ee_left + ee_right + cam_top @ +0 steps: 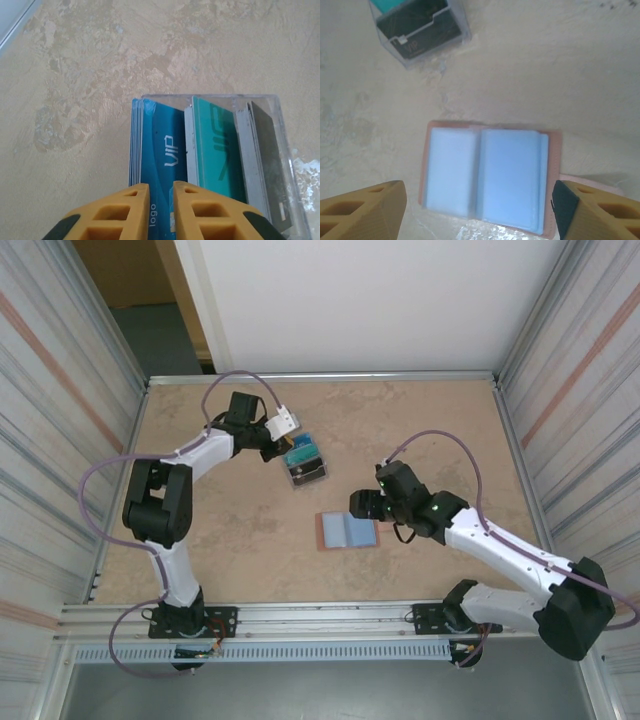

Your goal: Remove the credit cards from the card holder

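Observation:
The card holder (348, 531) lies open flat on the table, salmon-pink with pale blue sleeves (490, 177); whether a sleeve holds anything I cannot tell. My right gripper (362, 512) hovers over it, open, with a finger on either side (479, 190). Credit cards stand in a clear plastic box (305, 464): a blue VIP card (162, 140), a teal one (215, 145) and dark ones (265, 160). My left gripper (283, 452) is at the box's far end, its jaws a narrow gap apart (161, 189) over the blue card, not pinching it.
The box (420, 30) sits up and left of the card holder, with bare table between them. A metal frame (320, 377) borders the tabletop, and corrugated walls (60, 390) stand on both sides. The arm bases sit on a rail (320, 618) at the near edge.

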Available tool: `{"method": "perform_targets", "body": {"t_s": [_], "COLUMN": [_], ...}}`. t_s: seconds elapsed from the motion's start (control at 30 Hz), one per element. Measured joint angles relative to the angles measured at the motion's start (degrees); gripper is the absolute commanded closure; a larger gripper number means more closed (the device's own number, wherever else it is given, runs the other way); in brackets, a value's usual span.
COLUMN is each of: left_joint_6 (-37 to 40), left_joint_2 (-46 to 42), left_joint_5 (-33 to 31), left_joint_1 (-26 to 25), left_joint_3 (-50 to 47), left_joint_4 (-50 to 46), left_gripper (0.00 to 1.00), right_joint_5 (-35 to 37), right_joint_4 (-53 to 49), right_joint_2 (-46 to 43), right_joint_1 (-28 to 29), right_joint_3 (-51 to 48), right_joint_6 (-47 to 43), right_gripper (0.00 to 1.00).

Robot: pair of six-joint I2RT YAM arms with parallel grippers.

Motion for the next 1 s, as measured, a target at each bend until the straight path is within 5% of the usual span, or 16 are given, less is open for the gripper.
{"method": "perform_targets", "body": {"t_s": [0.13, 0.43, 0.8, 1.0], "left_joint_6": [-2.0, -13.8, -34.2, -37.5], "left_joint_2": [-4.9, -30.2, -60.5, -64.5], "left_joint_5": [-1.0, -10.3, -36.2, -45.0], "left_joint_1": [-1.1, -4.5, -6.2, -3.7], "left_joint_3": [-2.2, -20.0, -50.4, -57.9], "left_joint_4": [0.2, 4.7, 11.8, 15.8], "left_gripper": [0.64, 0.02, 0.01, 0.01], "right_joint_5": [0.1, 5.2, 11.5, 15.2], "right_joint_4": [-0.2, -4.7, -10.4, -11.1], "right_joint_2": [1.2, -1.1, -18.8, -22.4], "right_joint_1": [1.3, 1.2, -9.0, -16.5], "right_joint_3": [0.0, -0.8, -5.7, -8.2], "right_joint_6": [1.6, 5.0, 4.8, 4.2], "right_gripper": [0.25, 0.04, 0.01, 0.01]}}
